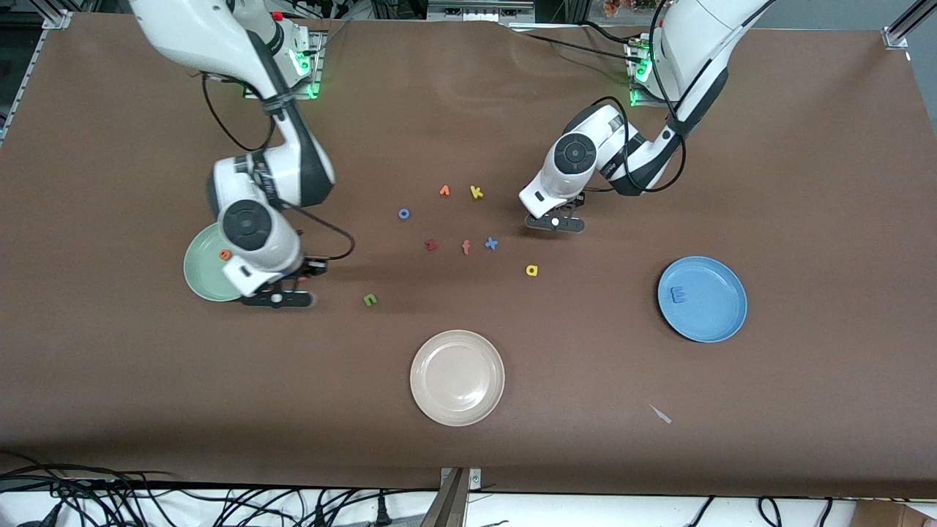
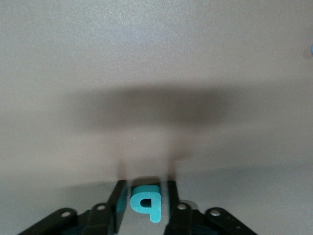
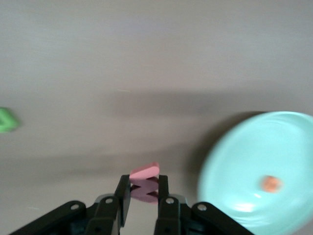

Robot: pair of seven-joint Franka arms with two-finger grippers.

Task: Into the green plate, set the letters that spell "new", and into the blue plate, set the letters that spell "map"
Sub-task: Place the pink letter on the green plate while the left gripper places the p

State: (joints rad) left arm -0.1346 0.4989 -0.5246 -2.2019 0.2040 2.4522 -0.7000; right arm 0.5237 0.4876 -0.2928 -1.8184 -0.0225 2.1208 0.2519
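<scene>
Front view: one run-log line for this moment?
left gripper: jaws around teal p | right gripper: shut on pink w beside green plate | orange e in it

The right end effector (image 3: 144,188) has its two black fingers (image 3: 122,196) closed on the pink w (image 3: 145,171), which stands on edge between them above the brown bench (image 3: 146,58). Near it lies the pale green plate (image 3: 234,186), with the small orange e (image 3: 270,183) resting inside. Well apart from both, the green n (image 3: 7,120) lies on the bench.
</scene>
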